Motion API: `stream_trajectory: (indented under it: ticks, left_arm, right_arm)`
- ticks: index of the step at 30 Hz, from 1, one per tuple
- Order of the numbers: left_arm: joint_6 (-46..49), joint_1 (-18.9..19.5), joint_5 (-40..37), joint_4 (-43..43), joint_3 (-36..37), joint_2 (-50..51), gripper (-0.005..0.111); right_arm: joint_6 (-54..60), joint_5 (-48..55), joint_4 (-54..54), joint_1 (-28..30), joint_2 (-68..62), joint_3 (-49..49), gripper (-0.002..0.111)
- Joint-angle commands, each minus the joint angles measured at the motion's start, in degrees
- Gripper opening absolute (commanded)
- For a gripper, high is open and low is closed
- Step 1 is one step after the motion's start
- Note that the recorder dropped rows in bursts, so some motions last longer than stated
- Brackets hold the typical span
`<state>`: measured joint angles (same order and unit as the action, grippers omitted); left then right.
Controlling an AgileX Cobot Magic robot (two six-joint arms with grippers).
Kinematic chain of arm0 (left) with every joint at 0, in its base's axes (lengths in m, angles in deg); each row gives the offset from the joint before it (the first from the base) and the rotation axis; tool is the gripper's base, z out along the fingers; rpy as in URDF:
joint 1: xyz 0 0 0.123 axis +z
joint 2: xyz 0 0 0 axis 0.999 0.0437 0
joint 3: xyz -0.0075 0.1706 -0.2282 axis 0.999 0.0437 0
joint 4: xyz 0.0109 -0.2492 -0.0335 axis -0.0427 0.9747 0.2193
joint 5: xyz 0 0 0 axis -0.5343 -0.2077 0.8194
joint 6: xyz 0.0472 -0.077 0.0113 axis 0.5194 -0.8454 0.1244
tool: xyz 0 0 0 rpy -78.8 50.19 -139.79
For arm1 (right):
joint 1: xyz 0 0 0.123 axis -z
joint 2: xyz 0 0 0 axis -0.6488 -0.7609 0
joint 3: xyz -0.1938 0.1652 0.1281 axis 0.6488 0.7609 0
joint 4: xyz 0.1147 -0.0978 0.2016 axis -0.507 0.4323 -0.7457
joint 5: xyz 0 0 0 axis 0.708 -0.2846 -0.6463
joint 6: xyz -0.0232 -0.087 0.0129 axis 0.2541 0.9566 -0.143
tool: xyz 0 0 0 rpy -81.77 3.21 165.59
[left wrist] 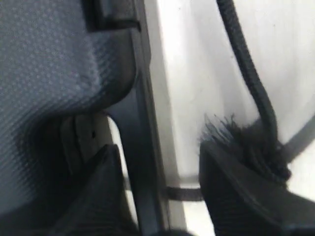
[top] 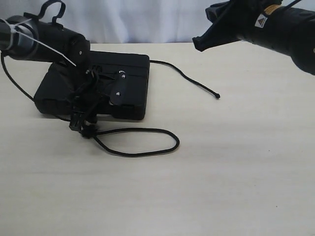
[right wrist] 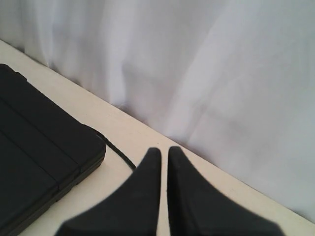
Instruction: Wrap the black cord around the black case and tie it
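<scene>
Frame left: left pincer [left wrist: 158, 150], jaws apart, straddles the black case [top: 128, 66] edge beside the black cord [left wrist: 244, 64] knot, seemingly to grab it. Upper right: right pincer [right wrist: 163, 152], closed, empty, parked clear.

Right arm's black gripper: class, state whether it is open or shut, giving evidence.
Shut: the right gripper's black tapered fingers almost touch, holding nothing.

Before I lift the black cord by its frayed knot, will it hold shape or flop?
Likely floppy: the black cord lies in a slack loop on the table. Probably light, being thin. Its braided weave should resist slipping.
</scene>
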<state>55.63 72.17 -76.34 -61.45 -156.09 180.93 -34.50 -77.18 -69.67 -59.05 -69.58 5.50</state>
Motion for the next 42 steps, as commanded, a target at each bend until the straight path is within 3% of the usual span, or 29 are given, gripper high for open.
stream_trajectory:
  ticks: [1, 5, 7, 11, 16, 23, 31, 42]
  left_arm:
    - [0.1, 0.0, 4.3, 0.4, 0.1, 1.8, 0.049]
    - [-0.2, 0.0, 7.4, 0.5, 0.1, 3.1, 0.048]
    - [-0.2, 0.0, 7.0, 0.4, 0.1, 3.1, 0.042]
    - [-0.2, 0.0, 3.7, -2.9, 0.1, 1.6, 0.0]
    - [-0.3, 0.0, 2.9, -4.0, 0.1, -4.3, 0.0]
    - [0.2, 0.0, 2.9, -5.7, 0.1, -14.6, 0.0]
    - [0.2, 0.0, 1.2, -8.2, 0.1, -15.2, 0.0]
    - [0.2, 0.0, 1.4, -8.2, 0.1, -15.2, 0.0]
  right_arm:
    - [0.6, 0.7, 0.4, -0.1, -0.1, -0.2, 0.004]
    - [0.6, 1.6, 0.4, -0.1, -0.1, -0.2, 0.004]
    - [0.6, 1.6, 0.4, -0.1, -0.1, -0.2, 0.004]
    - [0.6, 1.2, 0.4, -0.1, -0.1, -0.2, 0.004]
    - [4.4, 1.1, 2.7, -0.1, -2.0, -0.2, 0.009]
    - [4.9, -7.3, 6.6, -0.6, -9.1, -0.2, 0.055]
    - [5.2, -9.6, 18.7, -7.0, -11.5, -0.2, 0.055]
    - [5.2, -12.5, 18.6, -8.2, -11.7, -0.2, 0.055]
